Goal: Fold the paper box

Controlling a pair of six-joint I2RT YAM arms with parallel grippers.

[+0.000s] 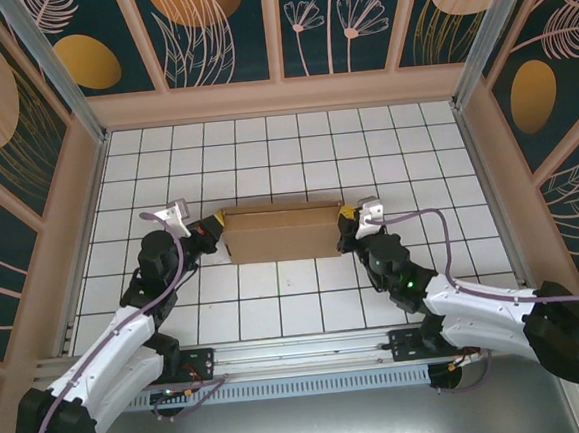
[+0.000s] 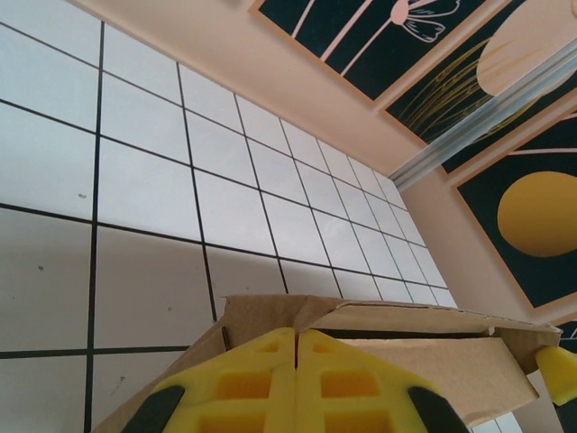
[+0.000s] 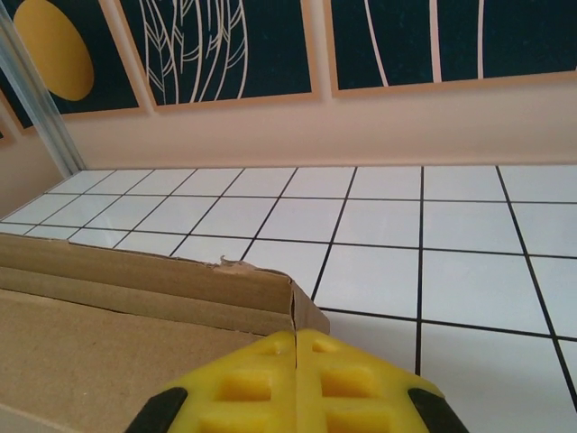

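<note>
The paper box is held up above the centre of the white tiled table as a compact brown rectangle, long side running left to right. In the left wrist view its top panels sit slightly lifted along the seam.

The left gripper is at the box's left end, yellow fingers closed on the thin cardboard edge. The right gripper is at the right end, likewise closed on the cardboard, tips at the box corner.

The left arm rises from the near-left base, elbow bent, wrist turned inward. The right arm reaches from the near-right base, low and angled toward the box
</note>
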